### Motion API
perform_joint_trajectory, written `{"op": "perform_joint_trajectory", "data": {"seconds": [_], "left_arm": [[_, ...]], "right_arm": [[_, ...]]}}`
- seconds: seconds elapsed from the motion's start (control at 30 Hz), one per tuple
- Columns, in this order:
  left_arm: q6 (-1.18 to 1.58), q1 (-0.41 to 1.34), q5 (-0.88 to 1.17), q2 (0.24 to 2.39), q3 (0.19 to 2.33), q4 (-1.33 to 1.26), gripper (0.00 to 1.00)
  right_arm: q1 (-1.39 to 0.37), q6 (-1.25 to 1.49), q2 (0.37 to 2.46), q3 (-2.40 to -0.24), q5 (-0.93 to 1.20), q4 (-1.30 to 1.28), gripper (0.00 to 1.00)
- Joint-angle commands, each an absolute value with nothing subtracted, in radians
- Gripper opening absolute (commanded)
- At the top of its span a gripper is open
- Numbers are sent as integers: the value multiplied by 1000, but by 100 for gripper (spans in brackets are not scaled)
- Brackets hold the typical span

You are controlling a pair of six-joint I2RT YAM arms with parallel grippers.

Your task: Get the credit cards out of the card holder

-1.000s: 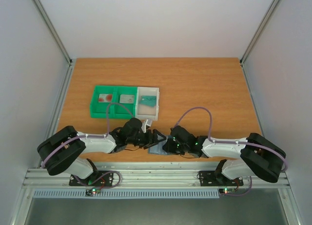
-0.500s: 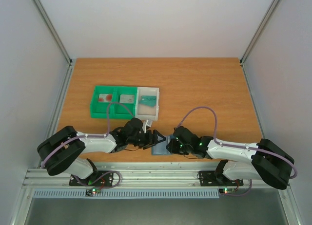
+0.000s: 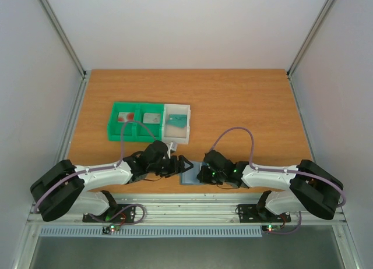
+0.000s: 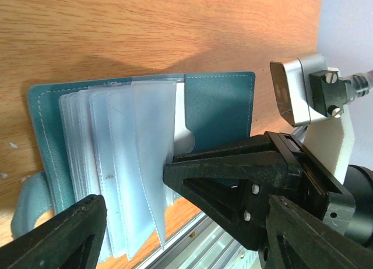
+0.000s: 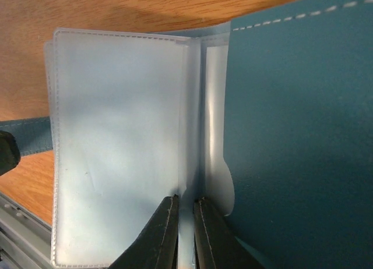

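Seeing the right gripper (image 5: 186,216) pinched almost closed on the edge of one clear sleeve (image 5: 116,147), right beside the spine of the card holder (image 5: 303,135), with a fingertip (image 5: 165,225) on each side of the plastic. Reading the left gripper (image 4: 186,222) as spread wide, gripping nothing, hovering over the fanned stack of sleeves; cannot tell whether its fingers (image 4: 58,237) touch them. Noting the holder lying open and flat, teal inner face up, strap (image 4: 29,208) sticking out past one end. Placing it at the near edge of the table (image 3: 245,106), roughly centre, directly between the two grippers. Spotting credit cards (image 3: 125,117) away from the holder, in a green tray (image 3: 116,132) further back and to the left: a pale one with a red mark in the left compartment, a greyish one in the next. Seeing a white tray (image 3: 187,124) butted against the green one's right side, something teal and pale inside, too small to identify.
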State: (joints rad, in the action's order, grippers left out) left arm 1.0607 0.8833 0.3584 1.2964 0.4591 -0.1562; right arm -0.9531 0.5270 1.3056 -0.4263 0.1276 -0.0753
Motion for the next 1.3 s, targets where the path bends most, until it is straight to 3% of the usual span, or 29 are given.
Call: {"op": "perform_joint_trajectory", "data": {"seconds": [0.0,0.97,1.27], "left_arm": [[1033,888,358,1300,485,-170,76],[1049,890,414,1437,476,-286,76],[1100,892,486,1477,456,-463,77]], "right_arm": [[-959,550,1340,-393,111,-92,10],[-959,558,1339,-373,118,-60,11],[-958,559,1364,-367,126,-25,12]]}}
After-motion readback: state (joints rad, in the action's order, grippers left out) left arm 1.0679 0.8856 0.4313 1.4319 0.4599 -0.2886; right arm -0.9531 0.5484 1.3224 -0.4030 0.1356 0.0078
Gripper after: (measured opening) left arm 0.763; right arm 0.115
